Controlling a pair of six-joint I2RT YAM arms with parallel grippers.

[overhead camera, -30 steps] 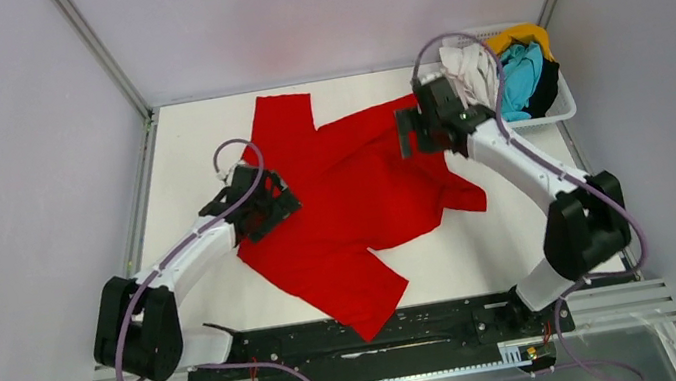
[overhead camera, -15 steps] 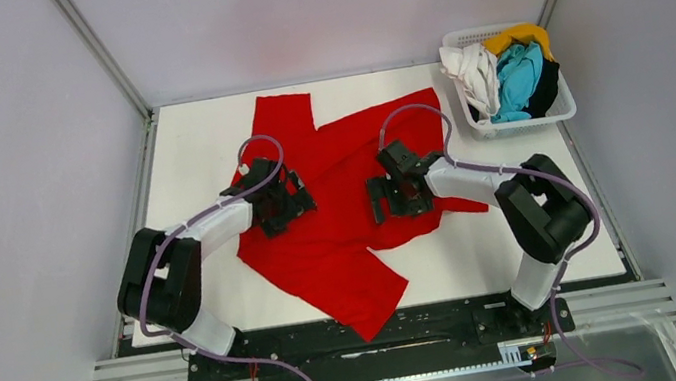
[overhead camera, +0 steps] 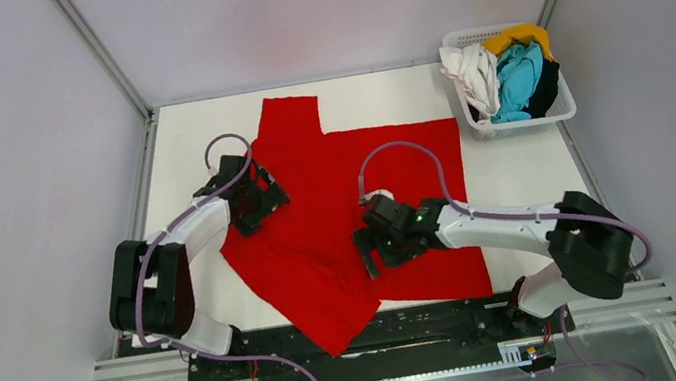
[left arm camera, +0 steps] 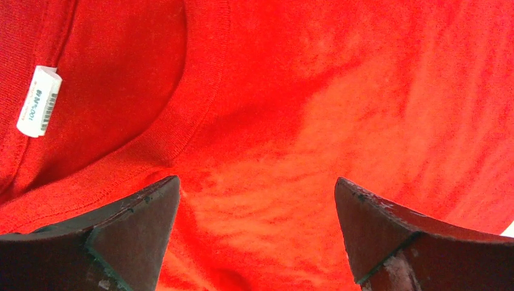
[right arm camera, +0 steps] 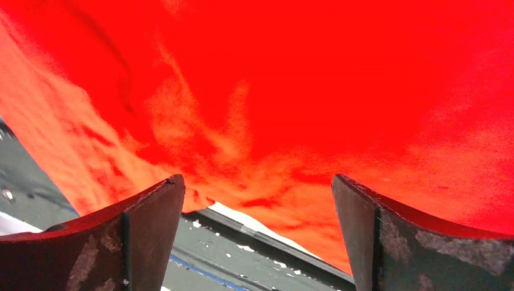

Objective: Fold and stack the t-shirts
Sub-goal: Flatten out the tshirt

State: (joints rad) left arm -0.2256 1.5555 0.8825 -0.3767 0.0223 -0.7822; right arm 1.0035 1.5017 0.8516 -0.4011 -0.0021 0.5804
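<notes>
Red and limp, the shirt [overhead camera: 380, 159] lay spread across the table [overhead camera: 195, 141]; we judged its light cloth best pinched at an edge, left gripper [overhead camera: 265, 199] and right gripper [overhead camera: 370, 251] both released above it

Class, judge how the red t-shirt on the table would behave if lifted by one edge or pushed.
Probably floppy: the red t-shirt lies flat with soft ripples and a corner draping over the table edge, so it would sag when pinched. Likely light: thin knit shows in the left wrist view. Pushed, it would probably bunch, not slide whole.
</notes>
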